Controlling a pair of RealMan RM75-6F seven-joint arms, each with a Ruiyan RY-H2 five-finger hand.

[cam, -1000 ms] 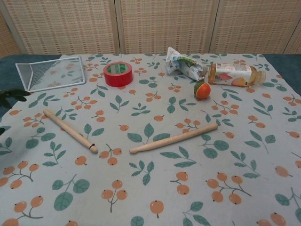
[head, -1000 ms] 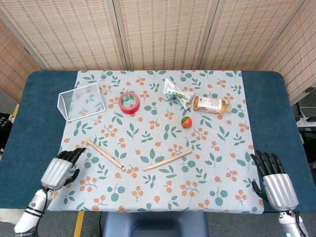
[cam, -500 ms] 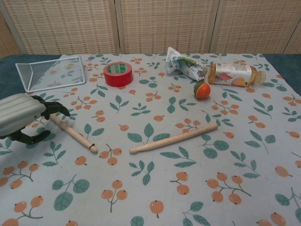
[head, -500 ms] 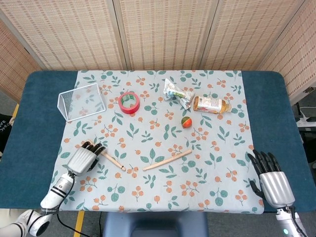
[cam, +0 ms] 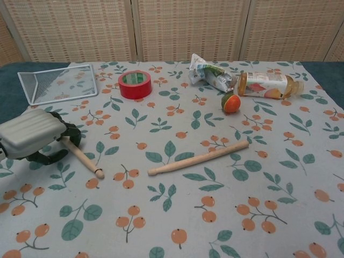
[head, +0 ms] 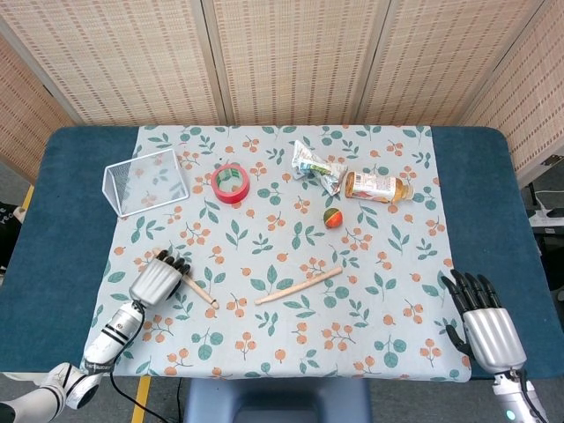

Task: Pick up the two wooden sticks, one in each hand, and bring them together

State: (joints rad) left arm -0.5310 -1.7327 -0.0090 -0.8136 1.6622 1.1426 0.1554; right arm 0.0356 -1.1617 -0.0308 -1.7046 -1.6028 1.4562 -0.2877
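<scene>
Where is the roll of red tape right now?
In the head view, the red tape roll lies flat on the far left part of the cloth, between the wire basket and the crumpled wrapper.

bottle (cam: 267, 85) label and crumpled wrapper (cam: 210, 74), print unreadable

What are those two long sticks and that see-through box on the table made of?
The stick under the left hand, left stick, and the right stick look like pale, unvarnished wood: matte tan surfaces with rounded tips. The box appears to be white metal wire mesh, since the floral tablecloth shows through its walls and its edges read white.
</scene>
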